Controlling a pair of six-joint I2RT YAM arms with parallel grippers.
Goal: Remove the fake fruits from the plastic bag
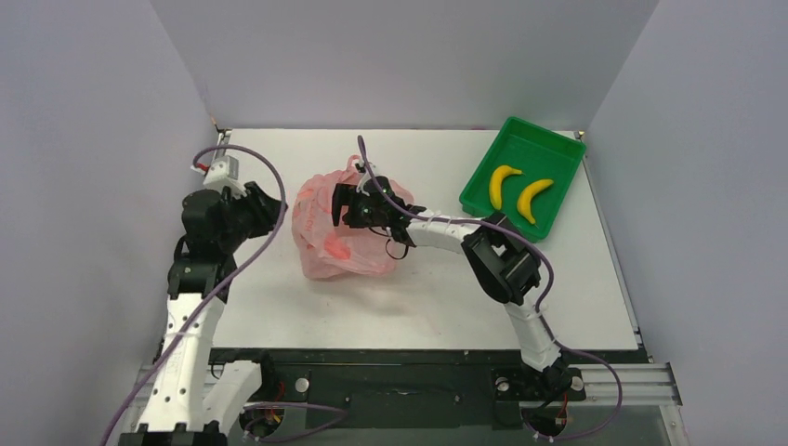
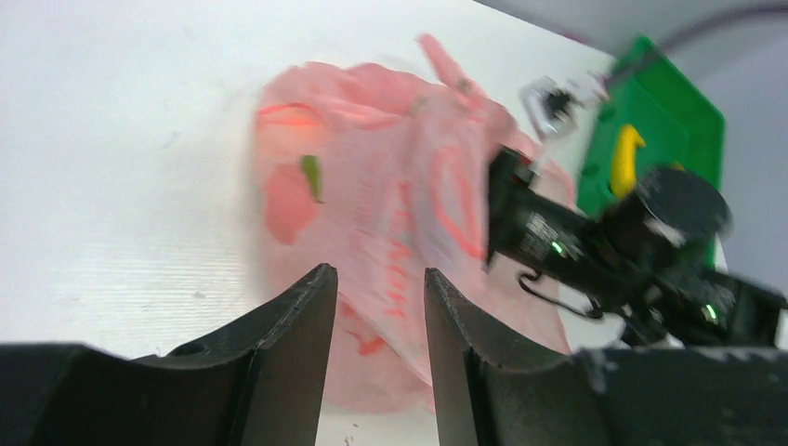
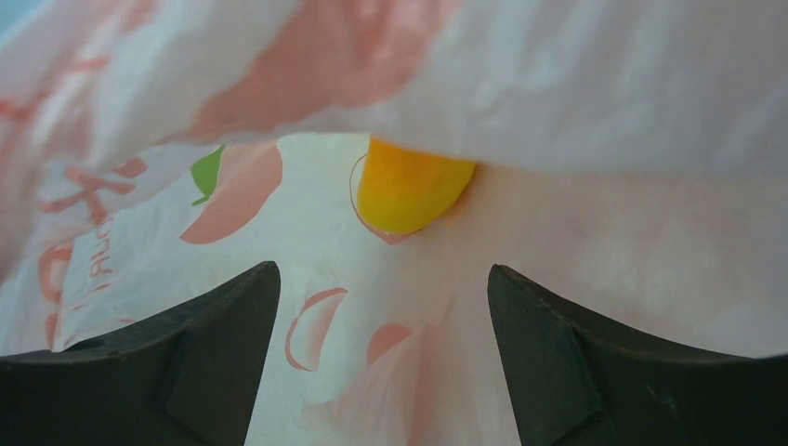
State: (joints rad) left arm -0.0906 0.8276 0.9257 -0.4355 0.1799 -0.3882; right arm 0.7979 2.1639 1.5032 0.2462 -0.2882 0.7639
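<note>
**While two bananas [image 1: 518, 190] lie in the tray [image 1: 520, 137], one fruit hides in the bag [image 1: 325, 251]**

On the left, well away from the arm bases, the left gripper [image 2: 378, 274] hangs just beside the bag's left flank. Its jaws are parted a little, with nothing between them. The bag sits crumpled mid-table, all thin pink film. I would judge it nearly weightless, limp and slidey. It will likely drag along rather than stay put when a fruit is pulled, so it probably wants pinning at a loose fold or a handle on that left side.

From the right, the right gripper [image 3: 383, 274] reaches into the bag. Its jaws are spread wide and empty, with film draped above and below them. Just ahead lies the mango [image 3: 409, 190], its orange-yellow end poking out from under a fold. It looks hard, glossy and light, so probably slippery. That rounded end tapers, and a pinch across the broader middle should hold better, provided no film gets caught in it.

Far right, the green tray holds both bananas side by side.
</note>
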